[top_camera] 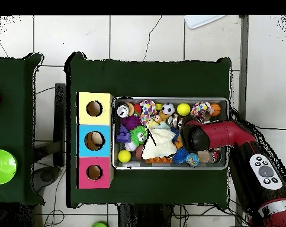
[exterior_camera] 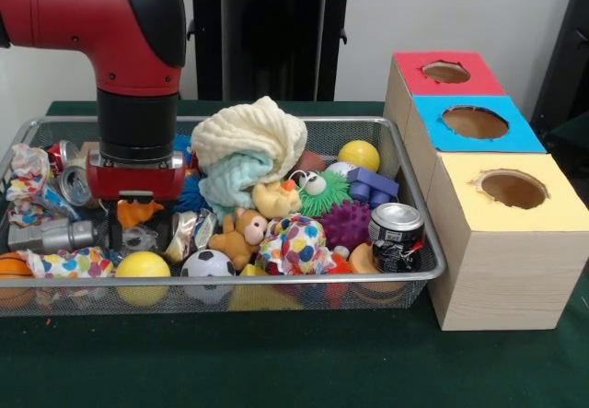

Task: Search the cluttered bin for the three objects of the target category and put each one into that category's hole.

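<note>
Near edge of bin: the bin (exterior_camera: 433, 265) sits on the green surface (exterior_camera: 276, 362); a soccer ball (exterior_camera: 208, 263), a yellow ball (exterior_camera: 143, 265) and a drink can (exterior_camera: 397, 235) line its front wall.
Target object: one clear crinkled bottle (exterior_camera: 140, 238) appears to lie just under the gripper (exterior_camera: 138, 207), toward the bin's left end in the front view; identification is uncertain.
Orientation: its long axis and which way its neck points cannot be told; it is mostly hidden.
Jaws: open.
Middle: a cream cloth (exterior_camera: 250, 136) is heaped over the toys.
Far right: the blue-topped hole (exterior_camera: 475, 122) lies well apart from the arm.
Risk: neighbouring cans and toys crowd the bottle; in my judgement a grasp could snag one, or the glossy plastic could slip.
</note>
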{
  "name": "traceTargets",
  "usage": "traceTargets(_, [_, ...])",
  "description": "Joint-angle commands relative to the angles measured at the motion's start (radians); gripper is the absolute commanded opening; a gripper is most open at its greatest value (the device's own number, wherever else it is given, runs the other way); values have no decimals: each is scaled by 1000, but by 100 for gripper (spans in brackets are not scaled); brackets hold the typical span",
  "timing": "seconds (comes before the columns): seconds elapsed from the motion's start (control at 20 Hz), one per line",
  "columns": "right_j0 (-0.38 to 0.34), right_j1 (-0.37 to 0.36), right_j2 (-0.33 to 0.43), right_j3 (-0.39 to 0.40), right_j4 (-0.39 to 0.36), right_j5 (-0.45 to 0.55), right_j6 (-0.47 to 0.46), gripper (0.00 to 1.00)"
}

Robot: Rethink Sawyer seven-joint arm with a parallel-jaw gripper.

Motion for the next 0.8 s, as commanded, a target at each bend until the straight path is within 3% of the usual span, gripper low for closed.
traceTargets(0.05, [11,37,-12,-15,31,148,-132,100])
traceTargets(0.1, [11,38,-12,-16,24,134,-130,100])
traceTargets(0.15, [14,37,-21,-17,22,121,-108,0])
traceTargets(0.3, [24,33,-24,-28,-17,89,-122,0])
traceTargets(0.8, [18,47,-16,-34,-1,112,-143,0])
